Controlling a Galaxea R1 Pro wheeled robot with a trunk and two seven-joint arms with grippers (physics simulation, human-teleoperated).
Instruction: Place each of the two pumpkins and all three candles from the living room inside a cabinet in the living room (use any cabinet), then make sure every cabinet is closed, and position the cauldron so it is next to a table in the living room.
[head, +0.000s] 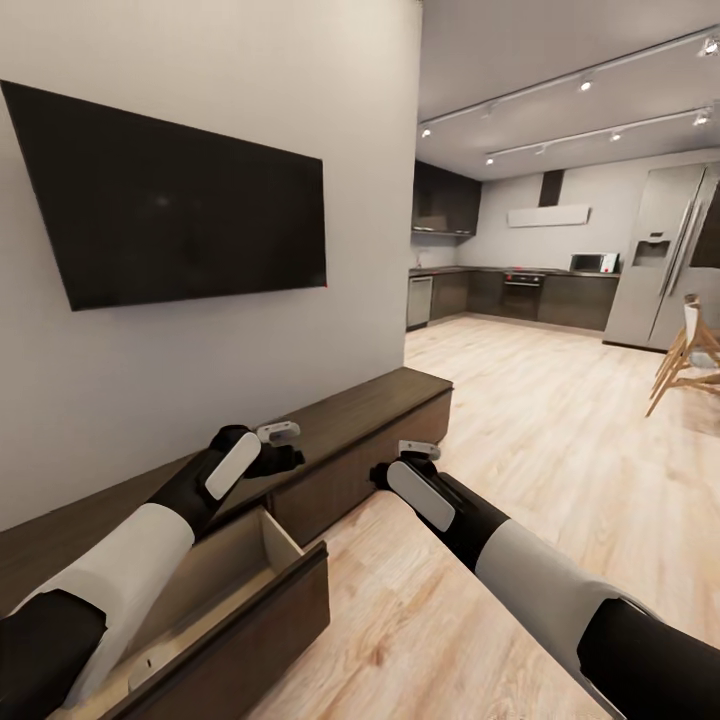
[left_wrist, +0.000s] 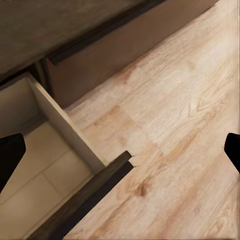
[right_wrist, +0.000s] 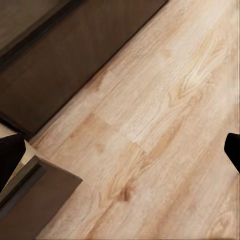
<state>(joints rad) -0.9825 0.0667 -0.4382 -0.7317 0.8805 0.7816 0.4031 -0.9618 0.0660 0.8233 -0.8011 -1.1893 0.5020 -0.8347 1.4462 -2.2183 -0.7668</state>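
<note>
Your two forearms are filling the foreground, the left gripper (head: 280, 445) hanging over the cabinet (head: 380, 410) top and the right gripper (head: 415, 458) hovering above the wood floor (head: 560, 420). Both are spread wide and carrying nothing (fingertips sitting at each wrist picture's far edges). One drawer (head: 235, 620) is standing pulled out beside your left arm, its pale interior showing a small pale object near the front. If you are shutting it, be pressing squarely on the dark front (left_wrist: 85, 200), pushing straight so it isn't skewing.
</note>
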